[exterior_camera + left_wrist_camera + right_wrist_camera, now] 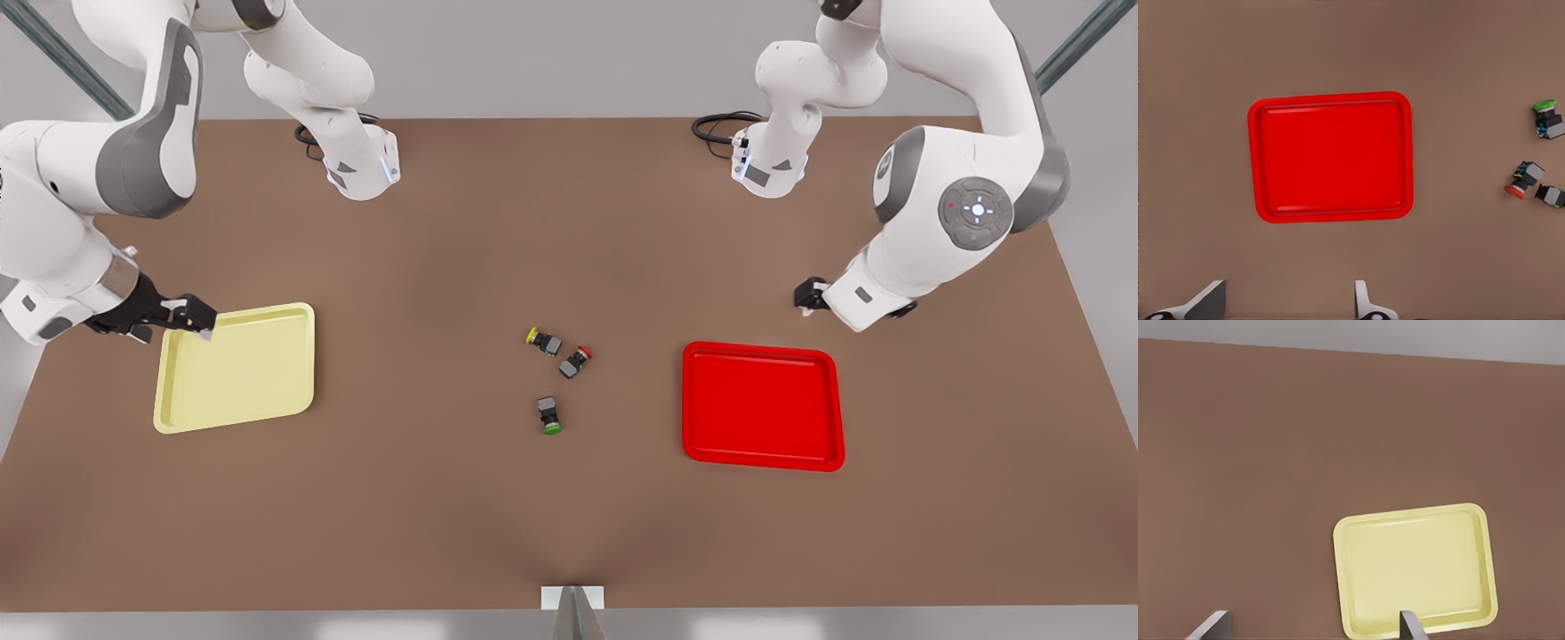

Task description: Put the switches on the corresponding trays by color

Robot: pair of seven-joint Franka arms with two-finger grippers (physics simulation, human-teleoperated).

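Looking across the brown table [569, 533], I find the two trays well apart: the yellow tray [236, 369] toward the edge on the front view's left, the red tray [762, 405] toward the edge on its right, both bare. My left gripper [1288, 303] hangs above the table just beside the red tray, fingers spread and holding nothing. My right gripper [1313, 628] hovers at a corner of the yellow tray, likewise spread wide and empty.

Near the middle of the table, between the trays, lie three tiny switches on their sides. The yellow switch [543, 340] and the red switch [574, 360] are just beside each other, perhaps touching. The green switch [550, 416] lies a little apart and has no tray.

I judge these switches light, rigid and easy to knock rolling on their round caps. I would close on the flat sides of a dark blocky body, not the cap. With the pair so tight together, my fingers could nudge the neighbour as I come down.
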